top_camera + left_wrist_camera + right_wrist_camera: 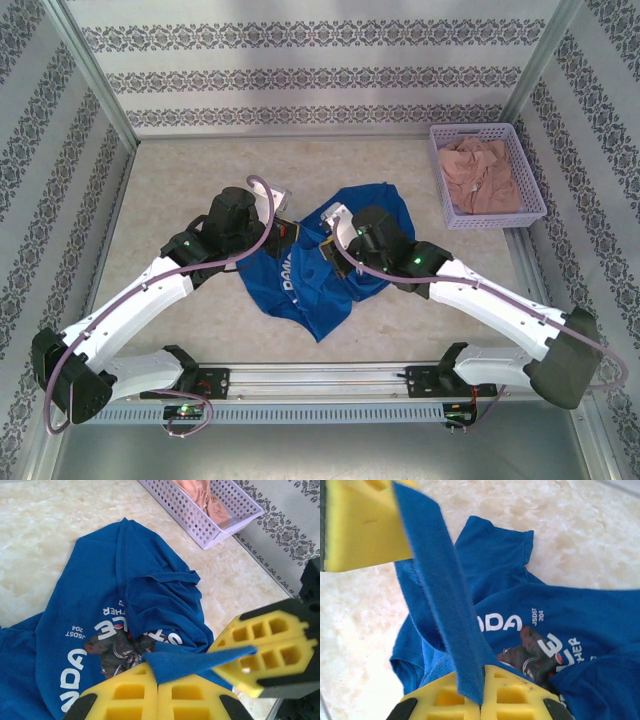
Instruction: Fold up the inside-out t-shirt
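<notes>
From above, the blue t-shirt [318, 292] lies crumpled in the middle of the bench [180, 170]. In the left wrist view, the left pincer [157, 695] is closed, pinching a fold of it, and white print reads "JSDST 204". In the right wrist view, the right pincer [481, 700] is closed on a taut strip of shirt.

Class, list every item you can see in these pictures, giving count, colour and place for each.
t-shirt: one, royal blue with white print, crumpled mid-table between the arms.
basket: one, lavender, far right corner of table.
garment: one, pinkish-beige, inside the basket.
table: one, beige marbled, under everything.
walls: three, white with grey pattern, around the table.
left gripper: one, yellow fingers, shut on a fold of the t-shirt.
right gripper: one, yellow fingers, shut on a strip of the t-shirt.
</notes>
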